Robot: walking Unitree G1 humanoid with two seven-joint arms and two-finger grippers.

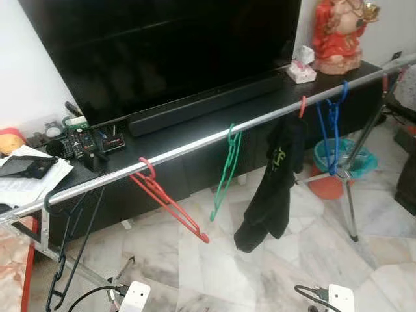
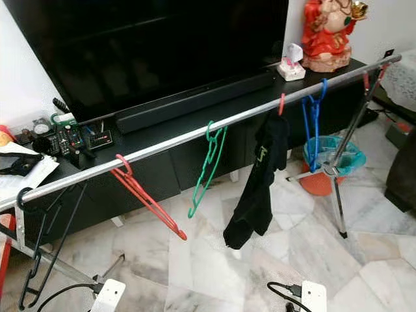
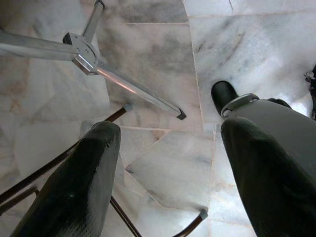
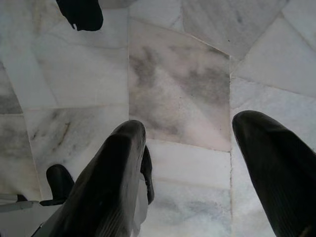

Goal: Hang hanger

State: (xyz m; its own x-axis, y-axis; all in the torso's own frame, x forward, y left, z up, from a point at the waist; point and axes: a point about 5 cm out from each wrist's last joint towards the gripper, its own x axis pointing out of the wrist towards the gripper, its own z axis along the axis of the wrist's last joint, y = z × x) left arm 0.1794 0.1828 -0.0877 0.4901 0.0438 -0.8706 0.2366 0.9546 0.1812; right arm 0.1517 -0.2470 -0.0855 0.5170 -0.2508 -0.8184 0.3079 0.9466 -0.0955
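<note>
The rail runs from 8 o'clock up to 2 o'clock across the head view, well above and ahead of both arms. On it hang the black hanger, red hanger, green hanger, a black garment and blue hanger. Left gripper and right gripper point down at the marble floor, fingers apart, holding nothing. Behind the rail stands the counter with the television.
</note>
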